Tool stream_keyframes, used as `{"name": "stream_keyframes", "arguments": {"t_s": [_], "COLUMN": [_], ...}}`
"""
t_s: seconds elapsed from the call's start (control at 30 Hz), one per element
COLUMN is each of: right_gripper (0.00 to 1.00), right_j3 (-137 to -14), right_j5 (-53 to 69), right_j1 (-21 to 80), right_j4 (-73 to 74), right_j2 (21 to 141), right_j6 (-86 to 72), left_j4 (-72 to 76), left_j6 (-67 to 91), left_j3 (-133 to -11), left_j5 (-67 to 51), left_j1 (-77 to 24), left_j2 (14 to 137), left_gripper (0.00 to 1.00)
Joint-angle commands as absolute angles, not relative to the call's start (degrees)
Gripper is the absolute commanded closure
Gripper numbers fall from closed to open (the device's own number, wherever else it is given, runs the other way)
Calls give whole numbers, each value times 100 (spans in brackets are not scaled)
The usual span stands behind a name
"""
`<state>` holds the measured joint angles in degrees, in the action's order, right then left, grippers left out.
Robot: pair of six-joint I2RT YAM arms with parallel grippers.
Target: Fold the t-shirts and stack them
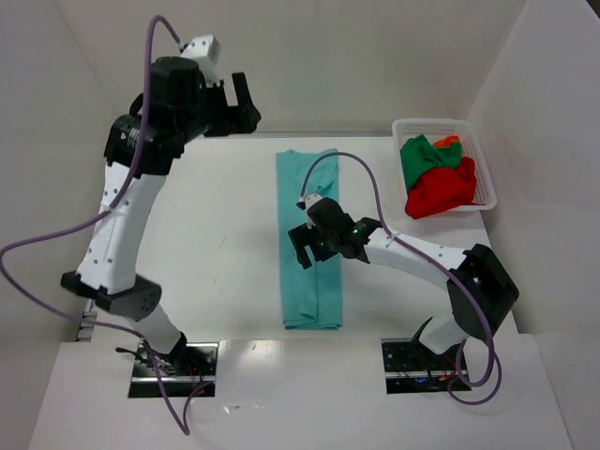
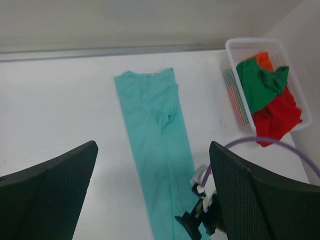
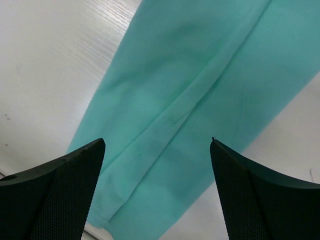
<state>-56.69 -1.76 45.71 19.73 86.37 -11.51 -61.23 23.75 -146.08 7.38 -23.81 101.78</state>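
A teal t-shirt (image 1: pixel 307 187) lies folded into a long narrow strip down the middle of the table (image 1: pixel 216 234); it also shows in the left wrist view (image 2: pixel 155 130) and the right wrist view (image 3: pixel 190 90). My right gripper (image 1: pixel 307 251) hovers over the strip's nearer half, jaws open and nothing between them (image 3: pixel 157 142). My left gripper (image 1: pixel 248 105) is raised high at the back left, open and empty (image 2: pixel 153 147), looking down on the shirt. Green (image 1: pixel 422 157), red (image 1: pixel 441 187) and orange (image 1: pixel 448 142) t-shirts lie crumpled in the basket.
A white lattice basket (image 1: pixel 427 122) stands at the back right of the table, beside the right wall; in the left wrist view its rim (image 2: pixel 250 42) shows at top right. White walls close in the back and both sides.
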Motion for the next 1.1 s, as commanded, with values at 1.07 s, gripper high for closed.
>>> {"name": "stream_keyframes", "arguments": {"t_s": [1.07], "right_gripper": [41], "right_j3": [-5213], "right_j5": [-149], "right_j1": [5765], "right_j4": [2698], "right_j2": [8815], "right_j6": [-3735], "left_j4": [-1564], "left_j6": [3981], "left_j3": [-4606], "left_j5": [-1196], "left_j1": [-2909], "left_j2": [6987], "left_gripper": [4]}}
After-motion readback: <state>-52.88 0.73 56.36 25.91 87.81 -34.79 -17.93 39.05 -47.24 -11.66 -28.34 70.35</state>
